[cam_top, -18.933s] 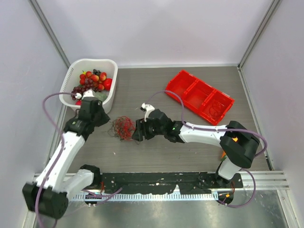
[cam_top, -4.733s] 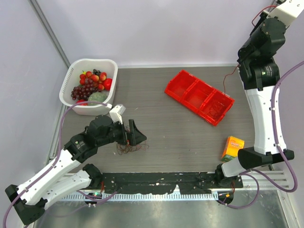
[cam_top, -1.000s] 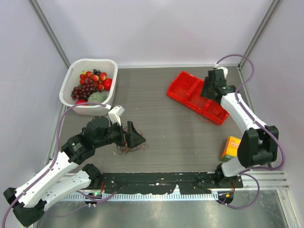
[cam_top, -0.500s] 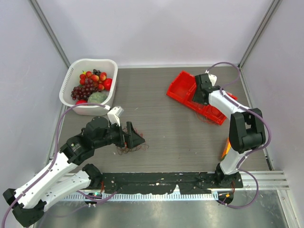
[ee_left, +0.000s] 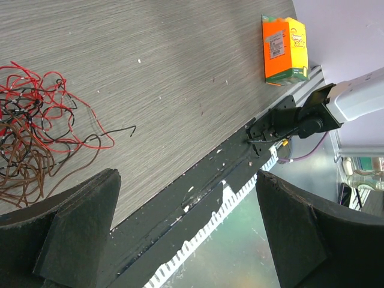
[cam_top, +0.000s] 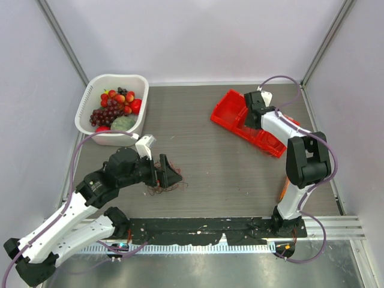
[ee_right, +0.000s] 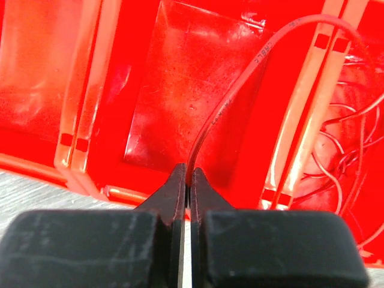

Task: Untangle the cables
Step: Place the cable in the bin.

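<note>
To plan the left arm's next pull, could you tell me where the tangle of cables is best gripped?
Probably the dark loose end poking out of the cables: it lies flat, clear of the loops. Bring the open left gripper down from above.

The right gripper (cam_top: 250, 115), raised high at 1 o'clock seconds ago, has dropped onto the red plastic three-compartment tray (cam_top: 226, 111). Its jaws, apart a second ago, now pinch a thin wire (ee_right: 228, 102). The tangle of thin red and dark wires (cam_top: 163, 186) has shrunk and slid toward 5 o'clock, and the left gripper (cam_top: 169, 170) has followed it.
</note>
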`<state>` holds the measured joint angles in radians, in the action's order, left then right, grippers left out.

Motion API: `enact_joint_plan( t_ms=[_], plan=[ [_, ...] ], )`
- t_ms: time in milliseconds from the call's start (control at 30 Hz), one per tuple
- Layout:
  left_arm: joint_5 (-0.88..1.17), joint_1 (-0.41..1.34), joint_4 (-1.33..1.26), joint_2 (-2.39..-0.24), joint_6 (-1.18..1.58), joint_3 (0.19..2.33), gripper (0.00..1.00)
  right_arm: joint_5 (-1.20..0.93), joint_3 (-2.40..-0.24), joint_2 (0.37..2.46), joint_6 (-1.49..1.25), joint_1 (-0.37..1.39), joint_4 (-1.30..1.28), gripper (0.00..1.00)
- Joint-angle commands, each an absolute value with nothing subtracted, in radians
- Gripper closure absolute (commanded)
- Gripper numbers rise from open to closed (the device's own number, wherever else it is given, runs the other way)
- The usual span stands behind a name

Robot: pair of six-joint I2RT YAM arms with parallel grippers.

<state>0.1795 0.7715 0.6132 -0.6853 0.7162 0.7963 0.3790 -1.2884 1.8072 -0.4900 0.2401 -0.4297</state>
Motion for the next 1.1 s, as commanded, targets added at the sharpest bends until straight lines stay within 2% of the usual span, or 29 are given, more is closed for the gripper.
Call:
enact_joint_plan(
  t_ms=[0, 67, 233, 400, 633, 867, 1067],
  plan=[
    [0.178, 0.775, 0.6, -0.678, 0.701, 0.818, 0.0, 0.373, -1.315, 1.674, -0.356, 0.224, -0.404, 0.99],
    [0.193, 0.775, 0.578, -0.687, 0.707, 0.807, 0.0, 0.355, -1.296, 1.638, -0.302, 0.194, -0.382, 0.99],
    [0.212, 0.776, 0.563, -0.701, 0.712, 0.81, 0.0, 0.157, -1.171, 1.507, -0.204, 0.071, -0.221, 0.99],
    [0.193, 0.775, 0.575, -0.673, 0.715, 0.808, 0.0, 0.066, -0.97, 1.376, -0.132, 0.015, 0.064, 0.99],
    [0.199, 0.775, 0.58, -0.667, 0.722, 0.805, 0.0, 0.124, -0.919, 1.359, -0.271, -0.041, 0.006, 0.99],
    [0.204, 0.775, 0.572, -0.66, 0.729, 0.799, 0.01, 0.103, -0.781, 1.334, -0.441, -0.115, 0.063, 0.99],
    [0.207, 0.775, 0.581, -0.647, 0.733, 0.805, 0.0, -0.036, -0.932, 1.573, -0.581, -0.199, -0.115, 0.99]
  ],
)
